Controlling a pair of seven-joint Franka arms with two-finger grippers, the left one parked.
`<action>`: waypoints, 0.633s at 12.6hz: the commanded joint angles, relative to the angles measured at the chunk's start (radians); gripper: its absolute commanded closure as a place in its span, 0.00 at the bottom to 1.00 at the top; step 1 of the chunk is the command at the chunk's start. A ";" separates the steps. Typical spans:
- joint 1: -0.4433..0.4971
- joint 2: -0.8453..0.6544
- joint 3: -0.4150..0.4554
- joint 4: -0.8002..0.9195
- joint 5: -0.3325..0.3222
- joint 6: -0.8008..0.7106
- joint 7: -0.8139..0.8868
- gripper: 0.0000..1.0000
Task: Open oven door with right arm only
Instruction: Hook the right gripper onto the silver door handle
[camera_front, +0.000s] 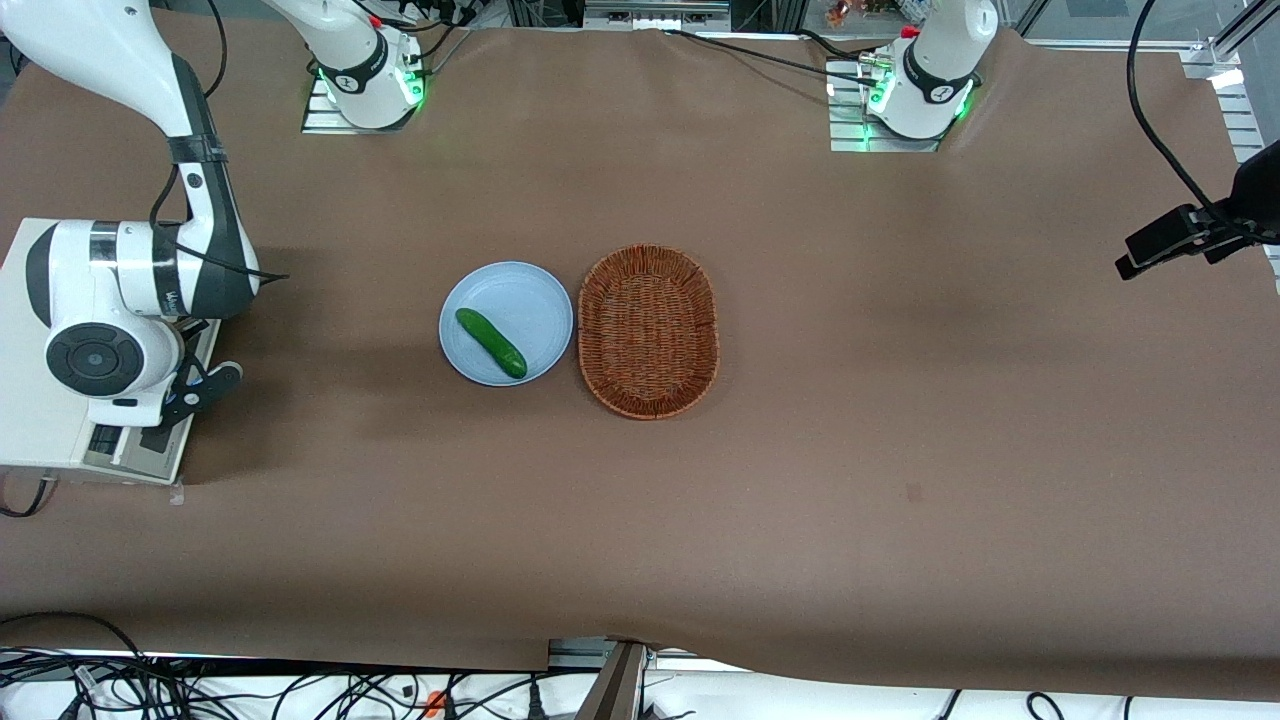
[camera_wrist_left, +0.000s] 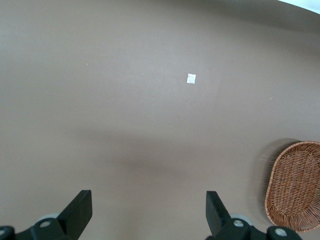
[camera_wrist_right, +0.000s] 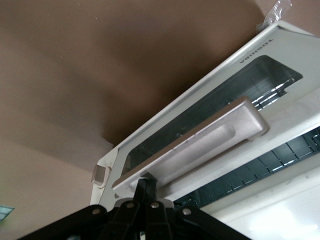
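**Wrist view: door ajar, grip thin**

Right wrist view shows your gripper clenched on one end of the handle; the door hangs partly open at the desk's working-arm end. Smooth brushed metal could slip from this off-centre pinch, letting the glass-paned flap drop. Wire rack shows inside.

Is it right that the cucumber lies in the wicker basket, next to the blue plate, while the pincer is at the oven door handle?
Not quite. The cucumber lies on the blue plate, and the wicker basket beside it holds nothing, as the front view shows. The rest stands: in the right wrist view the pincer is at the oven door handle.
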 joint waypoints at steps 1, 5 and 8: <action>-0.009 0.029 0.000 -0.014 0.025 0.071 0.012 1.00; -0.009 0.054 0.000 -0.015 0.054 0.107 0.020 1.00; -0.009 0.064 0.002 -0.014 0.078 0.124 0.046 1.00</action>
